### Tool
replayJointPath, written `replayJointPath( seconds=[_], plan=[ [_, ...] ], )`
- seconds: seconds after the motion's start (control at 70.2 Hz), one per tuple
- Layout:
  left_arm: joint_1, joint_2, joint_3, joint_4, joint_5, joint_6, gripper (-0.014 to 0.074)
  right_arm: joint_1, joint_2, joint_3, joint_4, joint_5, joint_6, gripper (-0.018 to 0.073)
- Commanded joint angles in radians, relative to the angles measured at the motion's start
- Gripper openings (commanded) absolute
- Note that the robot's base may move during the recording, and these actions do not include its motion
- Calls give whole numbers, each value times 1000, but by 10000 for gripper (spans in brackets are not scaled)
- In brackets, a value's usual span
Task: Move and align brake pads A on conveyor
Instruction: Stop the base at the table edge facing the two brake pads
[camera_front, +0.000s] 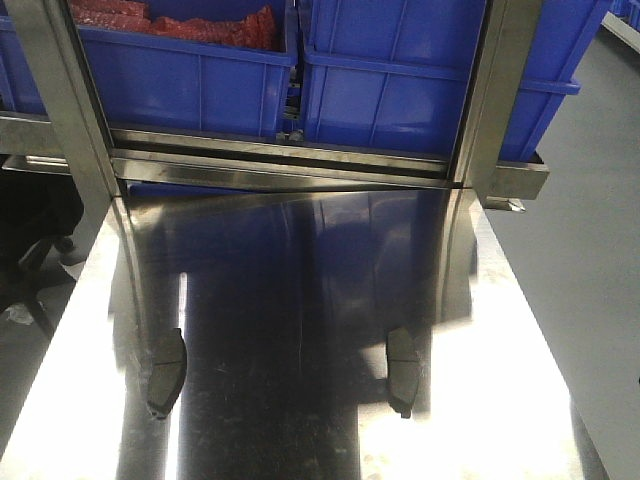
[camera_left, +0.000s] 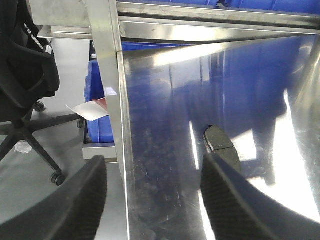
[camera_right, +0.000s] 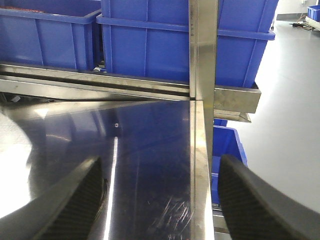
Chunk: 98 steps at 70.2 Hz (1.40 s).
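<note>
Well, my left tool (camera_left: 154, 200) is spread wide over the shiny desk (camera_front: 300, 260), holding nothing, and one brake pad (camera_left: 218, 141) lies flat just beside it. My right tool (camera_right: 162, 202) is spread wide too, holding nothing. Another brake pad (camera_front: 403, 370) lies further right, well apart.

Open tabletop (camera_front: 290, 380) between left pad (camera_front: 166, 372) and right pad (camera_front: 403, 370); bins (camera_front: 400, 80) wall the rear.

No text can be read anywhere; the white slip (camera_left: 86, 111) on the blue bin (camera_left: 100, 131) is too blurred.
</note>
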Motion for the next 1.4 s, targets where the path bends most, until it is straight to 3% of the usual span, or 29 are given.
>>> replayJointPath(
  seconds=[0.0, 1.383],
  plan=[
    [-3, 8, -24, -1, -67, -5, 393, -2, 11, -24, 2, -77, -7, 470],
    [-3, 8, -24, -1, -76, -5, 393, -2, 11, -24, 2, -77, -7, 470]
  ],
)
